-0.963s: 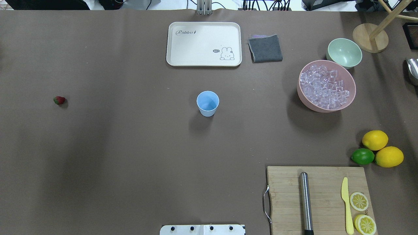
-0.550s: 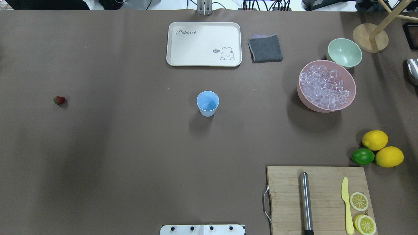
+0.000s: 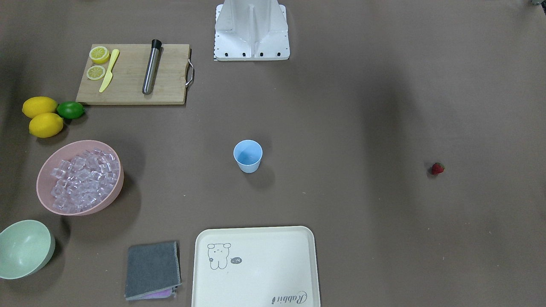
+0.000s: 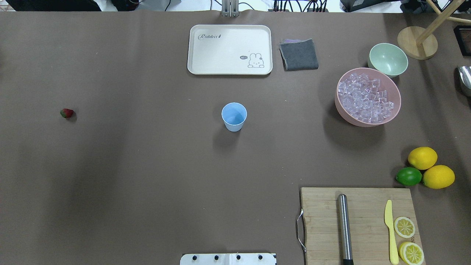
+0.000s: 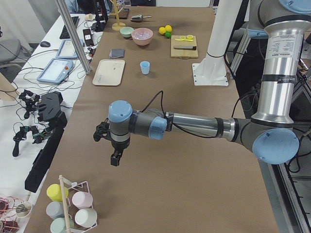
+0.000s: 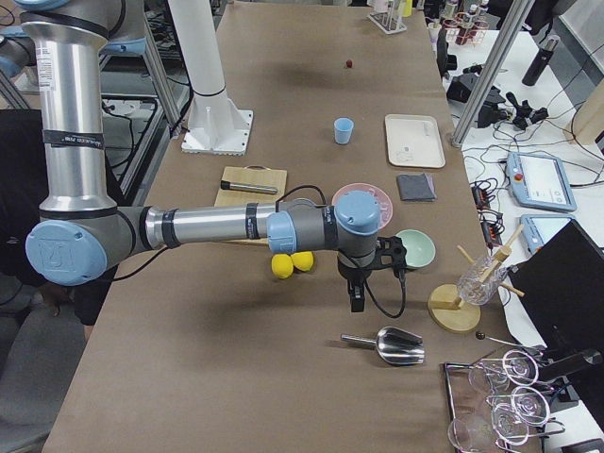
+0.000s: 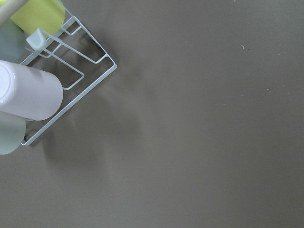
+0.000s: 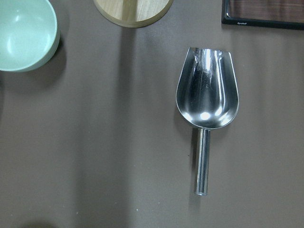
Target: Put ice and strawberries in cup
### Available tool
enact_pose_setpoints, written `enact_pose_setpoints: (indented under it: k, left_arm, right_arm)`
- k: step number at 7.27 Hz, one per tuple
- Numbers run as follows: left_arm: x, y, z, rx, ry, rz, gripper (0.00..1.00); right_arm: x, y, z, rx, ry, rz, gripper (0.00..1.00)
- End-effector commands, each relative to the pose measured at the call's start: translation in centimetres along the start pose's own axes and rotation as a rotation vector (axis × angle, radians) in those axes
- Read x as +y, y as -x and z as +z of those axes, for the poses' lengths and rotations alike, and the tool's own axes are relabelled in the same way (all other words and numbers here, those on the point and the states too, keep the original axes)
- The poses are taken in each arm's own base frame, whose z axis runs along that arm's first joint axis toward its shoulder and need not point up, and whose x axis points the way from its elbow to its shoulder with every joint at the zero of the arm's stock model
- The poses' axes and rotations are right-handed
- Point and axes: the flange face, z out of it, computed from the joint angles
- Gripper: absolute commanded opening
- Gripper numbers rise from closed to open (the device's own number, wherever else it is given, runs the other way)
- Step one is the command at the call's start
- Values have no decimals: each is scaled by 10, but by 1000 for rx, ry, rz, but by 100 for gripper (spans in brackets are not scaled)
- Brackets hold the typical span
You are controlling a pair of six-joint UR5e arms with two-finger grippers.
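One cup [image 5: 145, 67] far beyond left claw [image 5: 115, 159]

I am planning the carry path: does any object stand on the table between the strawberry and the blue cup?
Nothing visible does. In the overhead view the strawberry lies far left of the cup, and only bare brown table cover shows between them. The cup's mouth is open upward.

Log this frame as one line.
cup: upright, empty | strawberry: on table, robot's left | ice: in pink bowl | scoop: lying on table | left pincer, right pincer: far from cup, grip unclear
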Motion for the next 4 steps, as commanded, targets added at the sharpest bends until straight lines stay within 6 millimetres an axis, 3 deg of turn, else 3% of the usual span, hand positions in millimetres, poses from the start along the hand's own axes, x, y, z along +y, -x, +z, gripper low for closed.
enact_pose_setpoints:
  k: [1, 2, 4]
  left_arm:
    - [-2, -1, 0, -1, -2, 3, 98]
    - [-2, -2, 1, 0, 1, 6, 98]
    - [-3, -4, 0, 0, -1, 10, 98]
  right_arm:
    - [6, 3, 3, -33, 3, -33, 100]
    - [15, 3, 3, -58, 7, -25, 100]
    - [15, 5, 1, -57, 3, -39, 100]
